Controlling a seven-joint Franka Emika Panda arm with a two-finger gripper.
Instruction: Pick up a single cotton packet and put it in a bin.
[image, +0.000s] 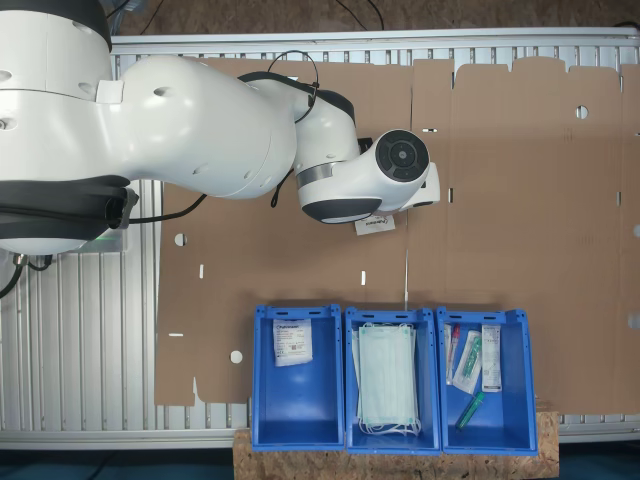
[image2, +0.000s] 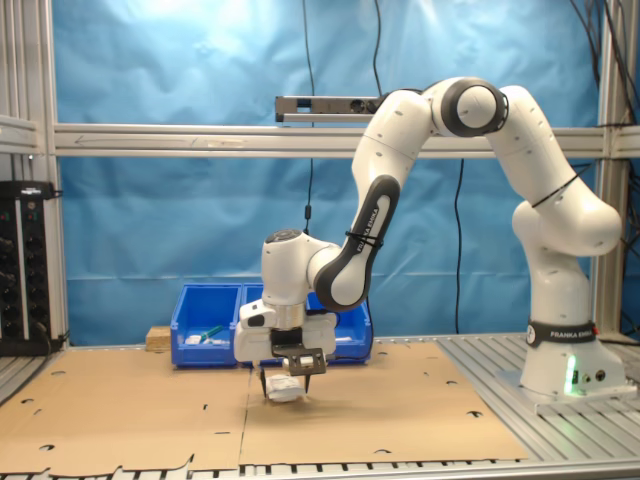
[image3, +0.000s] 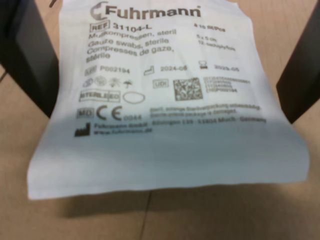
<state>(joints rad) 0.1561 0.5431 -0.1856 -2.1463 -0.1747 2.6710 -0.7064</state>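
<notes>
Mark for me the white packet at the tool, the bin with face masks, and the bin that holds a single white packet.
white packet (image3: 165, 125), wrist view, middle of its printed face.
bin with face masks (image: 392, 446), first exterior view, its near blue rim.
bin with one packet (image: 300, 405), first exterior view, bare blue floor.

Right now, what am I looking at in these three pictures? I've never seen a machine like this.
It is a white jointed robot arm bolted to a metal table covered with brown cardboard sheets. The first exterior view looks straight down, the second exterior view looks from the side, and the wrist view comes from a camera by the gripper. The gripper's two dark fingers are open on either side of a flat white printed packet, just above the cardboard. Three blue plastic bins stand in a row: one holds another packet, one green face masks, one tubes and syringes.
</notes>
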